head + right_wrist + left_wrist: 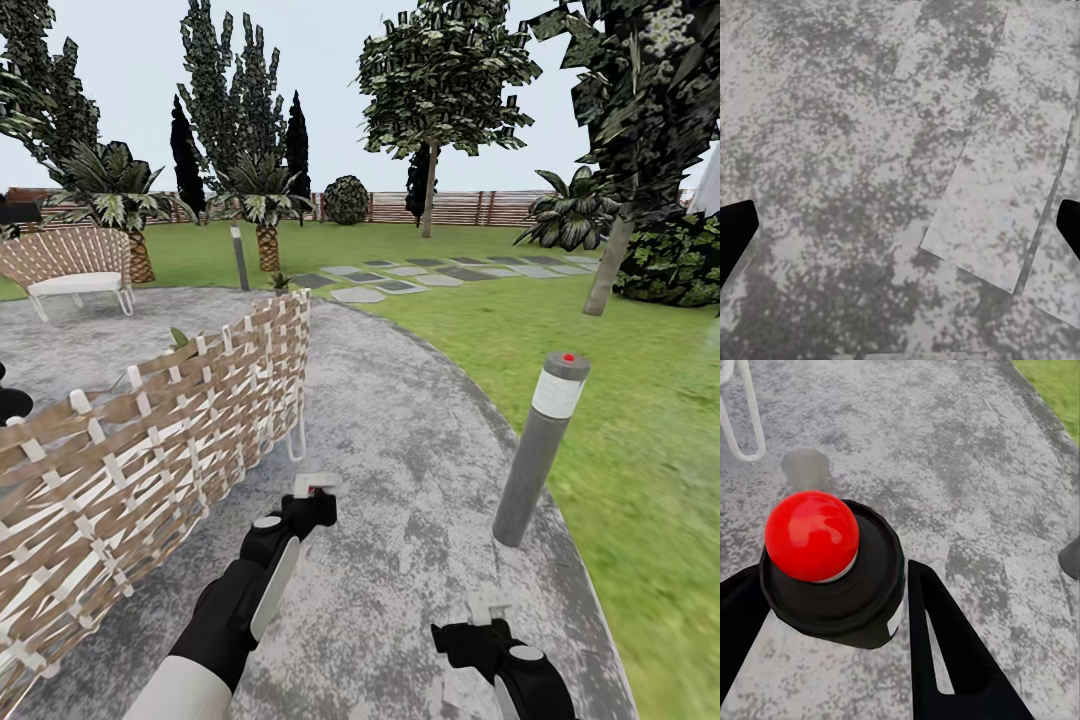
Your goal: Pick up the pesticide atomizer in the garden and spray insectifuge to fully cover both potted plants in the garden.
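Mottled grey paving of the round patio (400,420) spreads under both arms, with green lawn (640,400) curving round its right edge. The left end effector (312,497) hangs low over the paving at near centre, its black fingers (945,652) clamped on the pesticide atomizer (832,574); from the left wrist view the bottle shows as a dark body topped by a glossy red dot, and from the head view only a bit of its red shows at the fingertips. The right end effector (487,607) sits nearer and to the right, also over bare paving, with its two black fingertips (735,232) spread wide apart at the edges of the right wrist view and nothing between them.

Just left of the left arm stands the woven back of a brown and white slatted chair (150,440), close enough to crowd that side; one thin white leg (742,420) of it touches the paving beside the atomizer. A green leaf tip (180,338) pokes up behind the chair's top edge, but what it belongs to is hidden. To the right, a grey lamp post (540,450) with a red cap stands at the patio's rim. Farther off are a second chair (75,268) at far left, palm trees (262,205), stepping stones (420,275) and a brown fence (460,207).
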